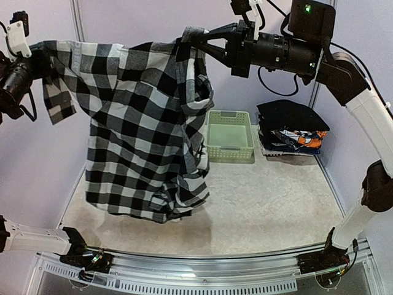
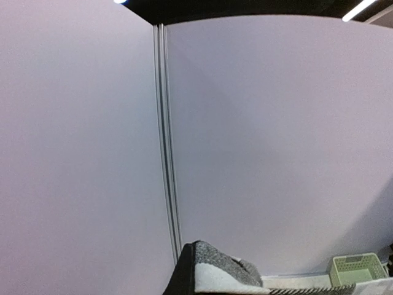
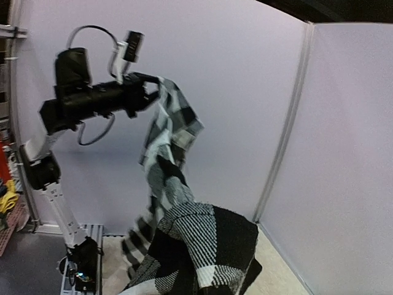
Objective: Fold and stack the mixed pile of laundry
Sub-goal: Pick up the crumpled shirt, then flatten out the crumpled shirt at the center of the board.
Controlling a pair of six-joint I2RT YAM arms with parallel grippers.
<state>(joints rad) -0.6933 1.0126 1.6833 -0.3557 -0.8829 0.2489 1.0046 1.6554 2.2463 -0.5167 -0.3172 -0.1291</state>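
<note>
Both pincers are clenched on the checked shirt [image 1: 132,132]: my left gripper [image 1: 40,53] pinches one top corner, my right gripper [image 1: 191,42] the other. The black-and-white cloth hangs spread between them like a curtain, its hem low over the table [image 1: 264,203]. My arms are raised high and well apart, the right one reaching level across toward the left. A folded stack [image 1: 292,128] sits at the back right, just beside the green basket [image 1: 230,136]. I judge this the spreading step; next calls for opening the left gripper while the right keeps its hold.
</note>
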